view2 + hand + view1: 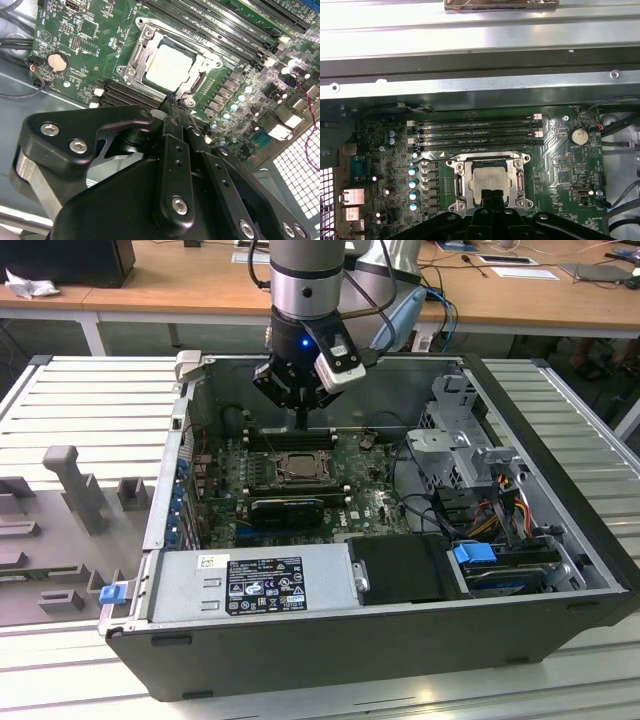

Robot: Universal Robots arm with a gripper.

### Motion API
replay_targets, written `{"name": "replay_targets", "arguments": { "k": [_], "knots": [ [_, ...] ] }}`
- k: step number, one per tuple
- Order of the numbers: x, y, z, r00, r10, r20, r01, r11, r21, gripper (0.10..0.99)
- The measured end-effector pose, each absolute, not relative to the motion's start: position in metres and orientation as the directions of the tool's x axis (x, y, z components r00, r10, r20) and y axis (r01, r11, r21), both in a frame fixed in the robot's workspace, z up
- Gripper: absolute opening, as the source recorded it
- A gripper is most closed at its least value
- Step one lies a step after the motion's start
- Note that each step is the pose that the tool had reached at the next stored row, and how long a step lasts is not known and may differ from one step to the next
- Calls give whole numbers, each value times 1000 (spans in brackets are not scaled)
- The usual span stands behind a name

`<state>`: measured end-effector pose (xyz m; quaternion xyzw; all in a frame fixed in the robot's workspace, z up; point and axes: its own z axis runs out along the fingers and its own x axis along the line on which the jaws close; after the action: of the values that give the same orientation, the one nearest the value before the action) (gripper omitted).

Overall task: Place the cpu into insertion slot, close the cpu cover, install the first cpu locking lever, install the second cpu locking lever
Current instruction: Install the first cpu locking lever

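Setting: a slatted metal table (90,390) with wooden desks (180,280) behind it.
On the table: an open computer case (350,650) lying on its side, its green board (375,495) facing up.
Arm: it comes down from above into the case, over the far half of the board in the exterior view.
Gripper: the gripper (300,423) hangs just beside the socket, on its far side in the exterior view. In both wrist views its tips (173,100) (492,196) sit at the edge of the metal frame. Whether they touch it I cannot tell.
Fingers: pressed together, with nothing seen between them.
Chip: the pale silvery chip (169,67) (489,181) lies flat and square inside the socket (199,82), near the middle of the board (298,469).
Cover: the thin metal cover (145,42) (461,175) lies down flat around the chip, whose top shows through the cut-out.
Levers: too small to tell how they stand.
Memory slots: long black slots (475,131) (220,30) run in rows just beside the socket, on the same side as the gripper in the exterior view.
Battery: a round coin battery (57,61) (577,135) sits on the board, apart from the socket.
Other parts: a black finned card (288,508) stands on the near side of the socket, and a grey power box (250,580) fills the case's near edge.
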<state>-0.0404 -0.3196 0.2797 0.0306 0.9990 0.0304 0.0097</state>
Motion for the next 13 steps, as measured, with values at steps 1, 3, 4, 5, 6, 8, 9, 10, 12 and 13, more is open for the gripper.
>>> {"name": "replay_targets", "arguments": {
  "k": [1, 3, 4, 5, 6, 8, 9, 10, 12, 13],
  "knots": [
    [-41, -320, 280, -998, 62, -17, 61, 996, 61, 106],
    [-41, -320, 280, -998, 62, -18, 60, 996, 61, 106],
    [-42, -320, 280, -998, 62, -17, 61, 996, 61, 106],
    [-42, -320, 280, -998, 62, -18, 60, 996, 61, 106],
    [-43, -320, 280, -998, 62, -17, 61, 996, 61, 106],
    [-45, -320, 280, -998, 62, -18, 60, 996, 61, 106],
    [-49, -320, 279, -998, 61, -17, 60, 996, 61, 106],
    [-55, -320, 278, -998, 61, -18, 60, 996, 63, 106],
    [-59, -320, 274, -999, 43, -17, 41, 997, 68, 106],
    [-60, -320, 272, -999, 32, -17, 31, 997, 69, 106]
  ]
}}
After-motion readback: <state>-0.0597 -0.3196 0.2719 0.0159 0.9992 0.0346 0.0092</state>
